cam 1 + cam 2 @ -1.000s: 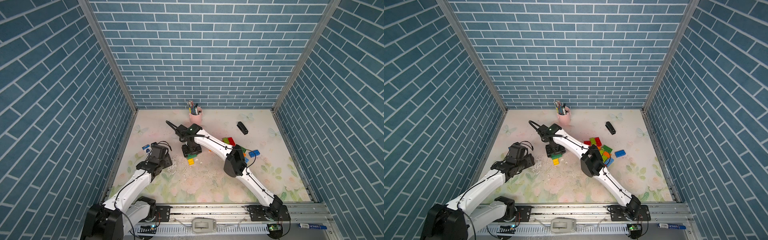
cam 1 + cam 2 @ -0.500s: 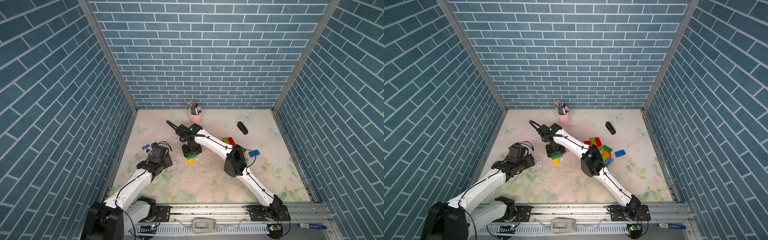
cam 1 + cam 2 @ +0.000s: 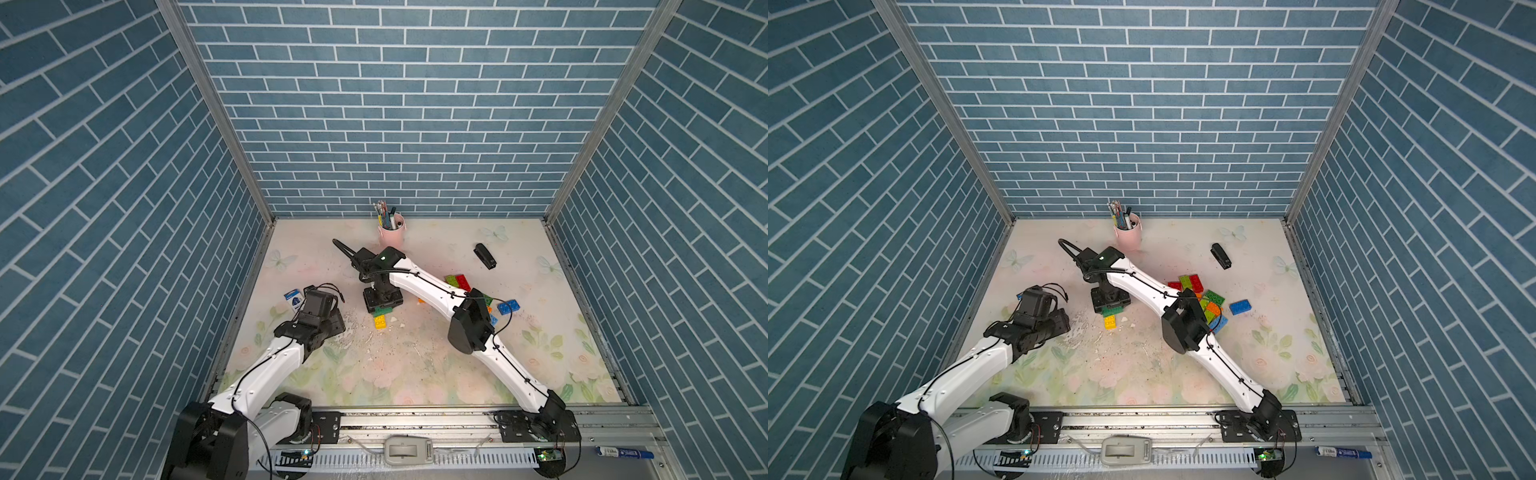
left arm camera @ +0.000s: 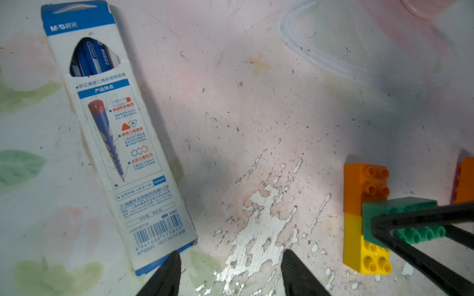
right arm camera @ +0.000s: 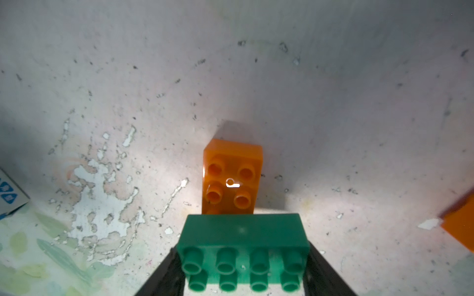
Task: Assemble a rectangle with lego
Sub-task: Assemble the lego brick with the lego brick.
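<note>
My right fingers (image 5: 166, 276) clamp the green brick (image 5: 243, 241) crosswise over the orange brick (image 5: 232, 179) and yellow brick (image 4: 364, 251); my left fingers (image 4: 164, 276) stand apart, empty, above the surface (image 4: 256, 115).

The right arm (image 3: 428, 286) stretches forward and inward, the right hand (image 5: 243, 269) pointing down, fingers clamped on a green brick (image 5: 243, 238). The left arm (image 3: 270, 365) is bent low, the left hand (image 4: 230, 278) spread and empty.

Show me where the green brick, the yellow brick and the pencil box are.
green brick (image 5: 242, 230): right wrist view, on its smooth face.
yellow brick (image 4: 375, 256): left wrist view, on its studded top.
pencil box (image 4: 123, 143): left wrist view, on its printed panel.
</note>
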`<action>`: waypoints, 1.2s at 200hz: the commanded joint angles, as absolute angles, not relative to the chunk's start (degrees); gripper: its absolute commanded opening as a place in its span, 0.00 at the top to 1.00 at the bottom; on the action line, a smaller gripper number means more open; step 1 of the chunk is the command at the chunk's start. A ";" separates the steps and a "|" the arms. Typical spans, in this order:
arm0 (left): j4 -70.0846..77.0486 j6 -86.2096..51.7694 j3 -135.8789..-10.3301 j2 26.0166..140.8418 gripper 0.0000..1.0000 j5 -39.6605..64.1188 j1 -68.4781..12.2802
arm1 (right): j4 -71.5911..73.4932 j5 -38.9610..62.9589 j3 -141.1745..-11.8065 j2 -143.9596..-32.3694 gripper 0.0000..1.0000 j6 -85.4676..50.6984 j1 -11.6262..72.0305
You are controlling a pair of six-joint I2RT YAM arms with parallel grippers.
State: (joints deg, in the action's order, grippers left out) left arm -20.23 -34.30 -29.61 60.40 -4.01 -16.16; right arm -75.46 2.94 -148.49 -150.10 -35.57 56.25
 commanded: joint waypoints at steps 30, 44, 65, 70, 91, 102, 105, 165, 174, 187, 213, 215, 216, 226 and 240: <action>-20.52 -34.41 -30.00 60.30 0.36 -3.81 -16.44 | -76.16 1.71 -147.53 -145.69 1.00 -36.08 55.83; -20.39 -34.45 -29.95 60.23 0.36 -3.84 -16.42 | -76.71 1.15 -146.87 -145.14 1.00 -36.14 55.94; -20.17 -34.45 -29.96 60.21 0.36 -3.81 -16.44 | -76.56 1.16 -146.77 -144.61 1.00 -36.25 55.77; -20.13 -34.45 -29.92 60.37 0.36 -3.79 -16.45 | -76.47 1.21 -146.87 -144.58 1.00 -36.34 55.81; -20.04 -34.45 -29.81 60.42 0.36 -3.86 -16.44 | -76.45 1.44 -147.26 -145.04 1.00 -36.78 55.65; -19.89 -34.45 -29.85 60.37 0.36 -3.87 -16.43 | -76.94 1.84 -147.76 -145.98 1.00 -36.90 55.50; -19.90 -34.39 -29.80 60.38 0.36 -3.87 -16.44 | -77.17 1.85 -147.93 -146.22 1.00 -36.91 55.50; -19.78 -34.37 -29.81 60.56 0.36 -3.89 -16.44 | -77.08 2.32 -148.55 -148.28 1.00 -37.18 55.45; -19.78 -34.35 -29.84 60.64 0.36 -3.95 -16.44 | -77.04 2.46 -148.58 -148.57 1.00 -37.09 55.56; -19.82 -34.35 -29.84 60.53 0.36 -3.97 -16.44 | -76.90 2.55 -148.49 -148.87 1.00 -37.09 55.55; -19.86 -34.34 -29.77 60.45 0.36 -4.01 -16.44 | -76.56 2.89 -148.45 -149.54 1.00 -37.22 55.46; -19.91 -34.32 -29.72 60.42 0.36 -3.99 -16.44 | -76.56 2.90 -148.49 -149.58 1.00 -37.19 55.57; -19.93 -34.30 -29.76 60.40 0.36 -3.97 -16.44 | -76.51 2.90 -148.51 -149.58 1.00 -37.18 55.60; -19.86 -34.37 -29.74 60.40 0.36 -4.13 -16.44 | -76.38 2.95 -148.58 -149.77 1.00 -37.28 55.55; -19.86 -34.37 -29.71 60.38 0.36 -4.05 -16.44 | -76.37 2.92 -148.54 -150.02 1.00 -37.35 55.46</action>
